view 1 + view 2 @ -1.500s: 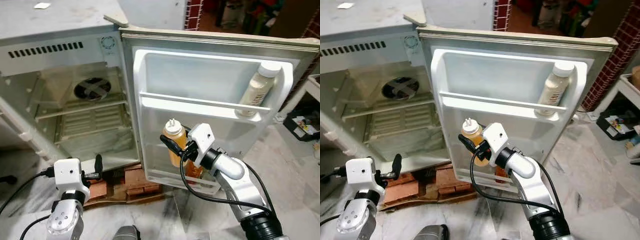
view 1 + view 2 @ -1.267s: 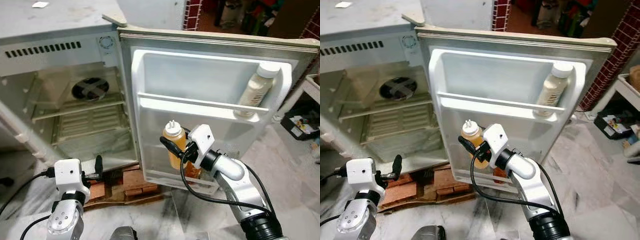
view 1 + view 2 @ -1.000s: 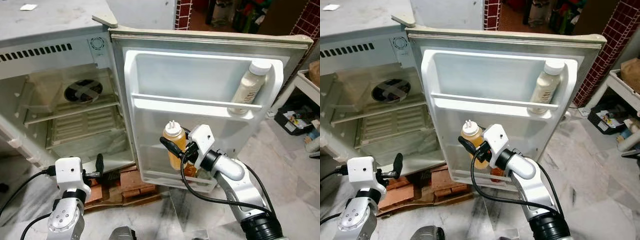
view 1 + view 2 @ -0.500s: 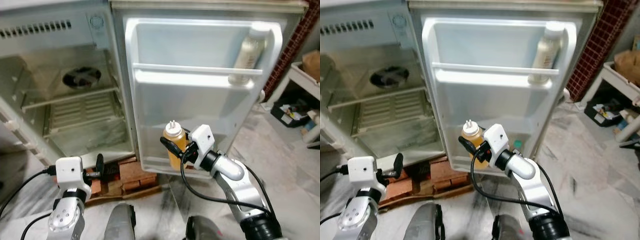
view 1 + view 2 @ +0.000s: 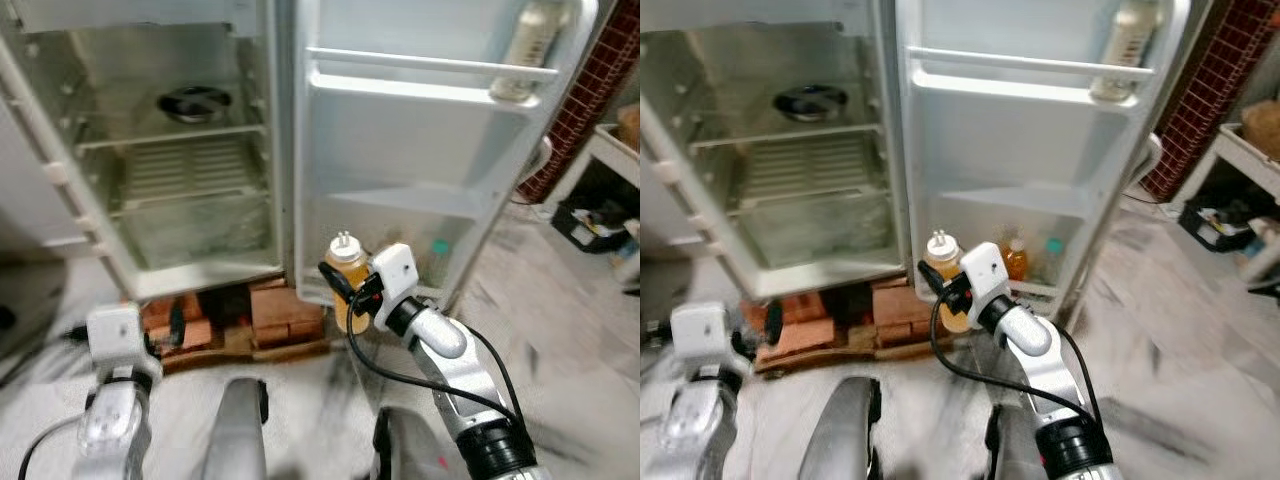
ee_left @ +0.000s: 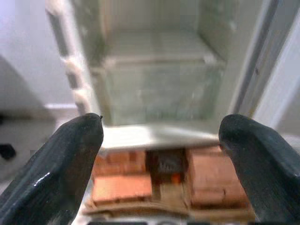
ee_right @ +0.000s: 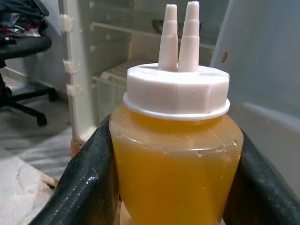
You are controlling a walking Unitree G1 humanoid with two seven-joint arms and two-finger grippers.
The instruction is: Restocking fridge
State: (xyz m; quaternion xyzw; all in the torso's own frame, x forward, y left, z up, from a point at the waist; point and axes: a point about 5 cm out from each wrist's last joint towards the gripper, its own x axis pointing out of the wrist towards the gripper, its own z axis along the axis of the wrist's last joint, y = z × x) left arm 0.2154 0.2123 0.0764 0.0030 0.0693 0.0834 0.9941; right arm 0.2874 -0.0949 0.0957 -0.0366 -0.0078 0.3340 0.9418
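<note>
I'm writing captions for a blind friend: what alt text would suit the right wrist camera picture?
Two long black fingers of the right gripper clamp either side of a clear plastic squeeze bottle of amber sauce with a white twin-nozzle cap. Behind it stands the open white fridge, a metal bowl on its upper shelf, with the white fridge door to one side.

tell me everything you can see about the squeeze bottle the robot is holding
The squeeze bottle is clear plastic filled with orange-yellow liquid, topped by a white cap with two slim nozzles. It stands upright, clamped at its sides by the right gripper, whose jaws are shut on it. It is held in the air low in front of the open fridge door, near the door's bottom shelf.
</note>
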